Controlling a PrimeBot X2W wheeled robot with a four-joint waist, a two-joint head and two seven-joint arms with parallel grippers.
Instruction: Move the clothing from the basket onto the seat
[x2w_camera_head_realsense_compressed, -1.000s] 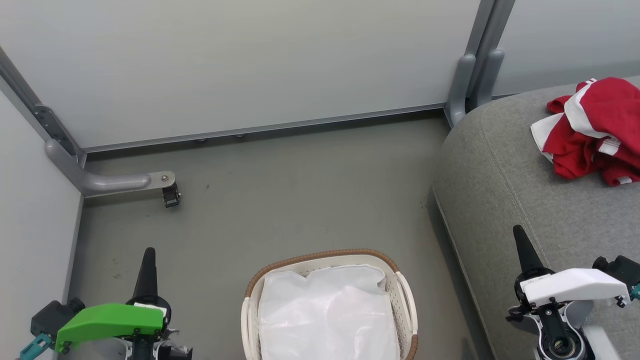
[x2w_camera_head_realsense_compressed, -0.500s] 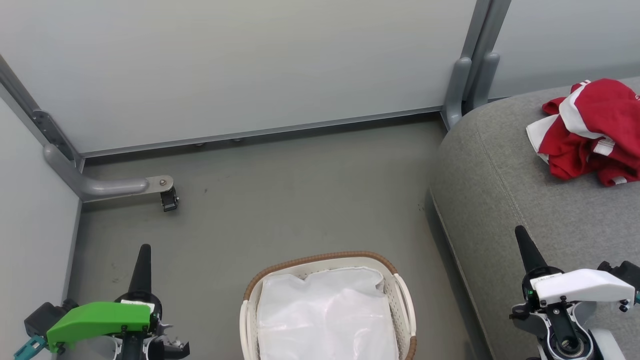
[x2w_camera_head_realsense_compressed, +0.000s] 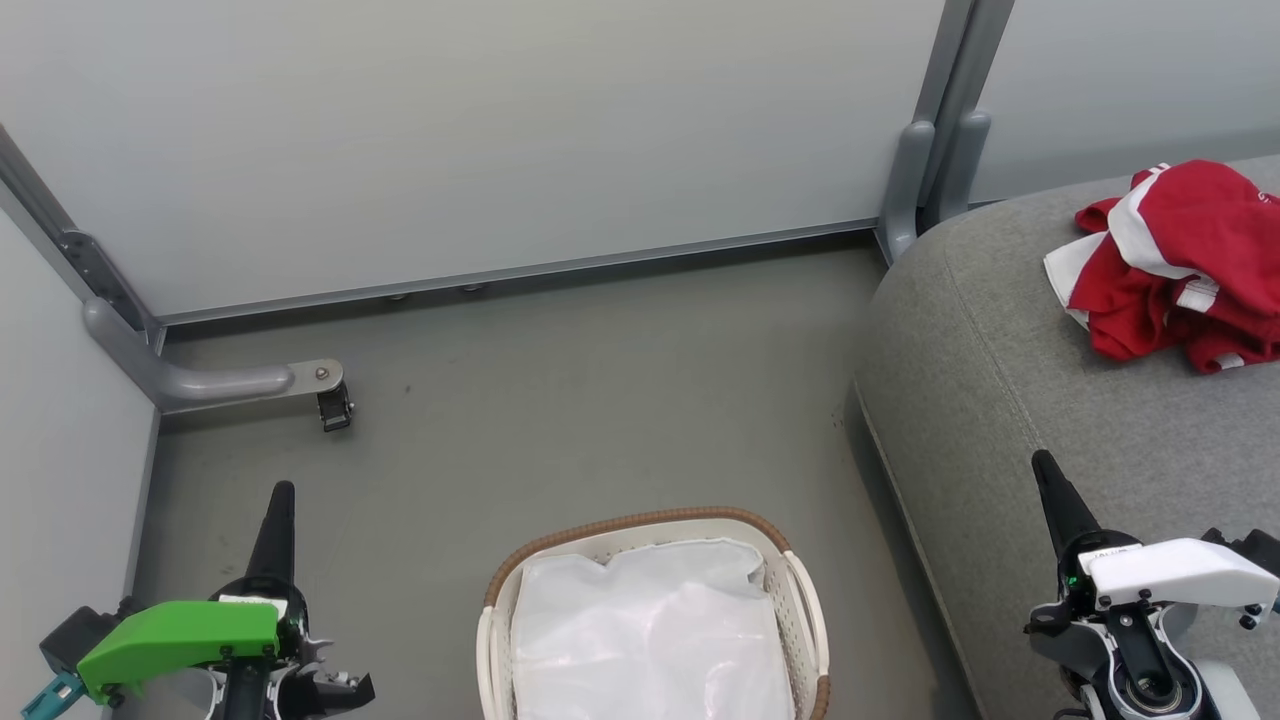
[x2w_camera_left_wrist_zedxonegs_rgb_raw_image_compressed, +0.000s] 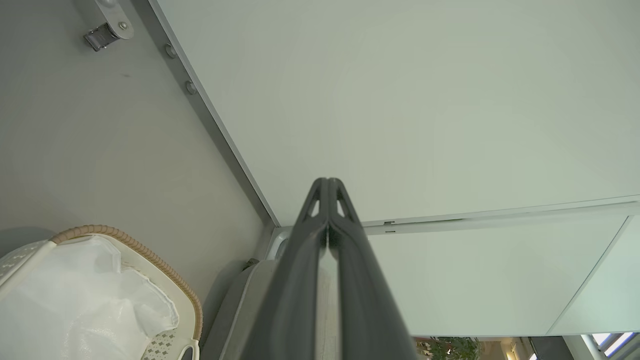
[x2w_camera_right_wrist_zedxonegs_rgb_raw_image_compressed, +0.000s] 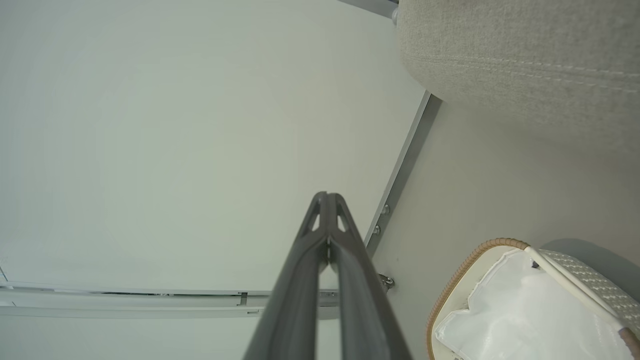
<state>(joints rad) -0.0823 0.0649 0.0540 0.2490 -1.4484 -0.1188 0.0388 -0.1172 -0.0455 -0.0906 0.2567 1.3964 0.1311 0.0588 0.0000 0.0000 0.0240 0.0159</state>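
Head view: a dull grey floor runs to pale partition panels at the far side. The basket sits near and central. The clothing lies heaped far right on the seat. The left gripper hangs over the floor, the right gripper over the seat.

Left wrist view: fingers pressed together, empty.

Right wrist view: fingers likewise clenched on nothing.

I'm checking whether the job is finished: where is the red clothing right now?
In the head view the clothing lies bunched at the upper right, on the grey seat, well apart from the basket on the floor at bottom centre.
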